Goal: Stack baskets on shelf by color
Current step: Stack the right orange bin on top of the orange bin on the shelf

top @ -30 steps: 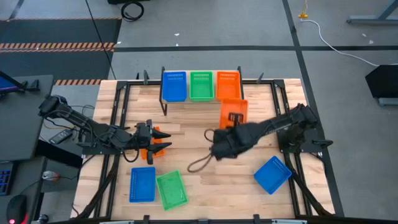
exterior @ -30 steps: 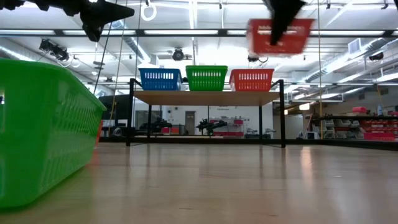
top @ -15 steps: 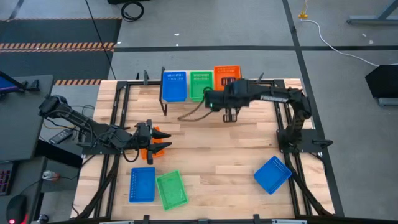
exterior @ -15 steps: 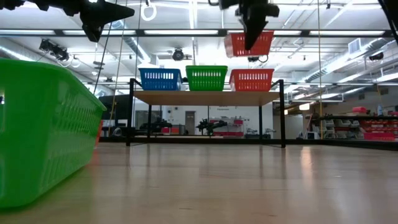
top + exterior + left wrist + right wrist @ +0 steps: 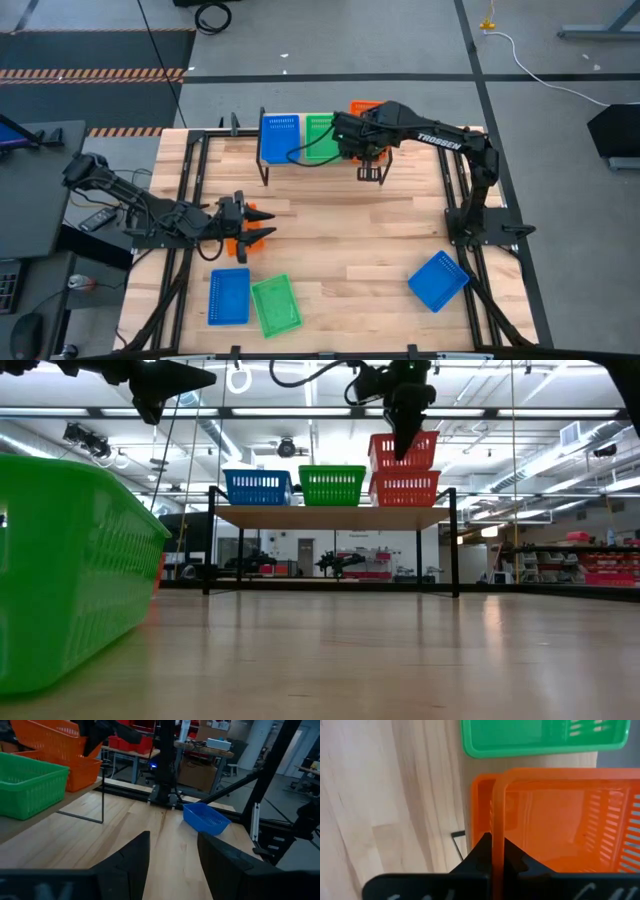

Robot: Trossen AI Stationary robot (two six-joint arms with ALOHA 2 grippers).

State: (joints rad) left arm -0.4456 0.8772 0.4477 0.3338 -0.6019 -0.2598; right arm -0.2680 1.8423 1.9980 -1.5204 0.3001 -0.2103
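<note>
Right tool (image 5: 404,448) is clamped on the rim of an orange basket (image 5: 403,452), nesting it into the orange one already on the shelf (image 5: 332,516). Blue basket (image 5: 257,487) and green basket (image 5: 332,485) there stand single. Left tool (image 5: 262,226) hangs apart near bench (image 5: 340,250) strays.

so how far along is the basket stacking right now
Done: one blue basket, one green basket and one orange basket sit side by side on the shelf. In hand: the right gripper is shut on a second orange basket, lowering it onto the first. Left: two blue baskets, a green one and an orange one under the open left gripper.
</note>
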